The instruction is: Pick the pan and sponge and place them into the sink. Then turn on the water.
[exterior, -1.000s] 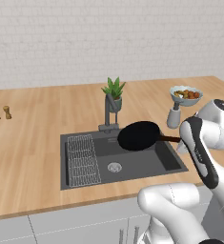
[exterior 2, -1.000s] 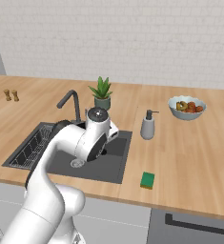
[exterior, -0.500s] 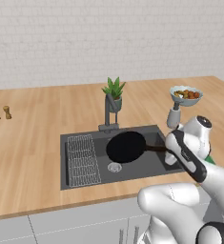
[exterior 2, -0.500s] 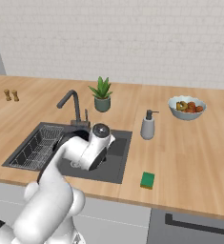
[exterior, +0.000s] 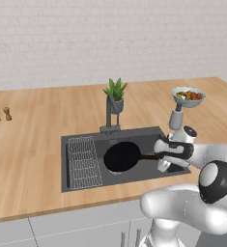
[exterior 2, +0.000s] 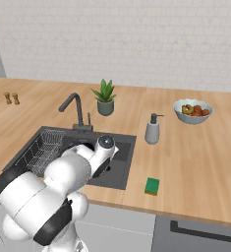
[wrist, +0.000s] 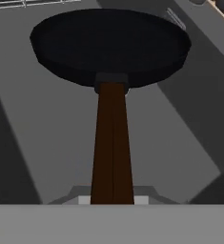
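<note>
- Tool [exterior: 159,155] clamped on the brown handle of the pan [exterior: 121,157], at the handle's far end.
- Pan held low inside the sink [exterior: 146,136], beside the wire rack [exterior: 82,161].
- Sponge [exterior 2: 152,186] lies on the counter [exterior 2: 195,157], right of the sink.

No legible text or labels, seemingly.

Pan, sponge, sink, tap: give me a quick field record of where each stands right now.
pan: inside the sink, handle gripped by the jaws
gripper: shut on the pan's handle, low over the sink's right side
sponge: on the counter, right of the sink, untouched
sink: holds the pan and a wire rack at its left
faucet: no stream visible
task: pan not yet released; sponge and water remain
</note>
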Controlling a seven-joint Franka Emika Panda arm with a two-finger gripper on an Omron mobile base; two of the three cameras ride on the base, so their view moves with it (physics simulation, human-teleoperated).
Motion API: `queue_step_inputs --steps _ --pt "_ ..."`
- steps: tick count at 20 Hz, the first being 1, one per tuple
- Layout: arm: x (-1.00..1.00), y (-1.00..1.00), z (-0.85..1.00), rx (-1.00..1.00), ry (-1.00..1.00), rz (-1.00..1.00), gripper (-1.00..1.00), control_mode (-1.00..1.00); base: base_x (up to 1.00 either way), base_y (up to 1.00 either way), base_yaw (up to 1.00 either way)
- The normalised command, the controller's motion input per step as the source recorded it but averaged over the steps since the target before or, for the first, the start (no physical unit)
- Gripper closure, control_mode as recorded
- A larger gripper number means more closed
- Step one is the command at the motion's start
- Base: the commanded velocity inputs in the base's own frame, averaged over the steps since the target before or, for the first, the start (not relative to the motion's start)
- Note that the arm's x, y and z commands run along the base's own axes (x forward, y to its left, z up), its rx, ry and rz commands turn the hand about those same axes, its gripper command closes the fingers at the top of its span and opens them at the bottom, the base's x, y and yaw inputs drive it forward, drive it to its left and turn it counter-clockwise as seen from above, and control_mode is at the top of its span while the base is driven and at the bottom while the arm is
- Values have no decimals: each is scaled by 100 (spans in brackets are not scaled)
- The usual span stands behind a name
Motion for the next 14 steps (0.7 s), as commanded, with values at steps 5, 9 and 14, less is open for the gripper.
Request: queue_step_inputs --steps 5,9,14 --pt "46 9 -19 1 12 0 100 -100 0 0 0" --pt "42 16 -21 0 6 0 100 -100 0 0 0" --pt "25 20 -42 0 4 1 100 -100 0 0 0"
